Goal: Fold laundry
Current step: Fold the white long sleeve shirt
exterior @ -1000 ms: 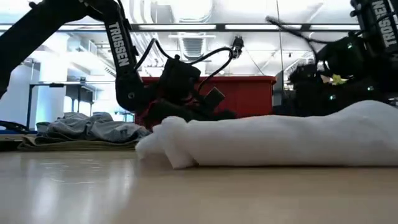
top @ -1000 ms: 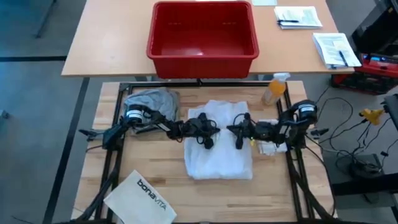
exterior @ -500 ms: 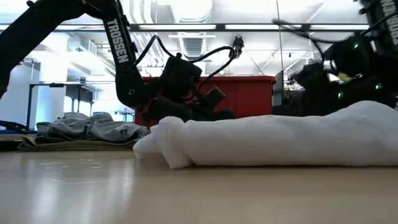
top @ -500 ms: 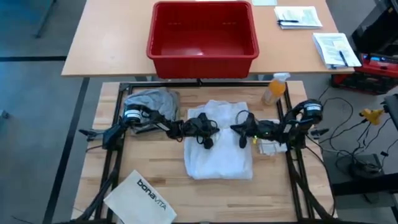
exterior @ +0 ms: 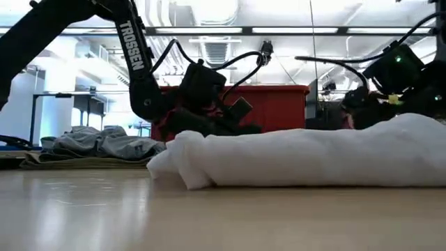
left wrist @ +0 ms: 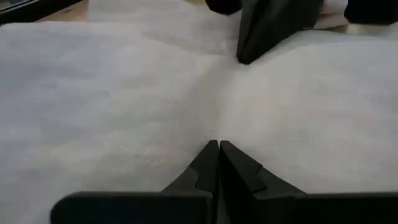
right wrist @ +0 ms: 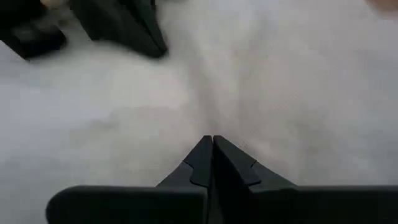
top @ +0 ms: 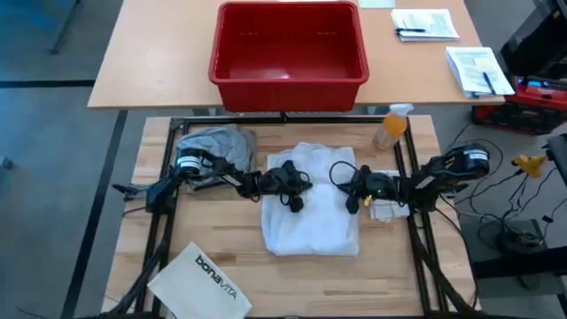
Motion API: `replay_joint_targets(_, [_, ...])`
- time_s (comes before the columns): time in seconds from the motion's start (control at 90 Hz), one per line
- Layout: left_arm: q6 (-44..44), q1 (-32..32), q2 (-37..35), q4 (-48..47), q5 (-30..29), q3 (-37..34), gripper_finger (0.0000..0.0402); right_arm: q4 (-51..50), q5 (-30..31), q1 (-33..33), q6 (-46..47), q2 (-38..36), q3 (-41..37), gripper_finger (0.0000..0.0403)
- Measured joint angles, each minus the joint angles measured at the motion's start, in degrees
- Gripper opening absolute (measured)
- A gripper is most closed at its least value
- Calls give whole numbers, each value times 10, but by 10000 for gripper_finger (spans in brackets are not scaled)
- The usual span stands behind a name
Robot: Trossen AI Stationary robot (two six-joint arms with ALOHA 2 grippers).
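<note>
- Shirt, white (top: 312, 208): large folded bundle lying flat at the middle of the wooden desk (top: 230, 275); in the low view it reads as a long soft roll (exterior: 300, 160) across the desk top.
- Left tool (top: 294, 200): low over the left part of the white shirt, fingers pressed together with no gap between them; the left wrist view shows the closed tips (left wrist: 218, 149) against the white cloth, nothing visibly pinched.
- Right tool (top: 353, 202): over the right edge of the white shirt, fingers likewise closed tip to tip; the right wrist view shows them (right wrist: 211, 144) on the white fabric, with the other arm's dark finger farther off.
- T-shirt, grey (top: 215, 142): crumpled at the desk's far left corner, lying on a khaki-tan piece (exterior: 83, 162) whose flat edge shows beneath it in the low view; both well apart from the white shirt.
- Bag, white, printed "bonavita" (top: 202, 282): at the near left of the desk, apart from the garments.
- Bin, red (top: 290, 55): on the farther tan desk behind.
- Bottle, orange, spray type (top: 391, 127): at the far right corner of the wooden desk.
</note>
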Motion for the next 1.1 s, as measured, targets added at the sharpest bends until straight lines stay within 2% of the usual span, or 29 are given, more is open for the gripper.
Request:
replay_joint_targets(0.056, [0, 0, 0, 0, 0, 0, 0, 8, -21, 6, -3, -33, 0, 0])
replay_joint_targets(0.211, [0, 0, 0, 0, 0, 0, 0, 10, -136, 44, -3, -122, 0, 0])
replay_joint_targets(0.278, [0, 0, 0, 0, 0, 0, 0, -18, -159, 68, 0, -143, 2, 0])
replay_joint_targets(0.422, [0, 0, 0, 0, 0, 0, 0, -111, -153, 112, 11, -147, 3, 0])
replay_joint_targets(0.511, [0, 0, 0, 0, 0, 0, 0, -168, -121, 127, 38, -143, 3, 0])
replay_joint_targets(0.7, [1, 0, -2, -2, 0, -1, 0, -227, -110, 158, 47, -167, 4, 0])
replay_joint_targets(0.878, [8, 1, -5, -5, 0, -1, 0, -310, -122, 173, 48, -220, 4, 0])
replay_joint_targets(1.1, [24, 2, -32, -16, 0, -4, 0, -314, -147, 195, 41, -309, 12, 0])
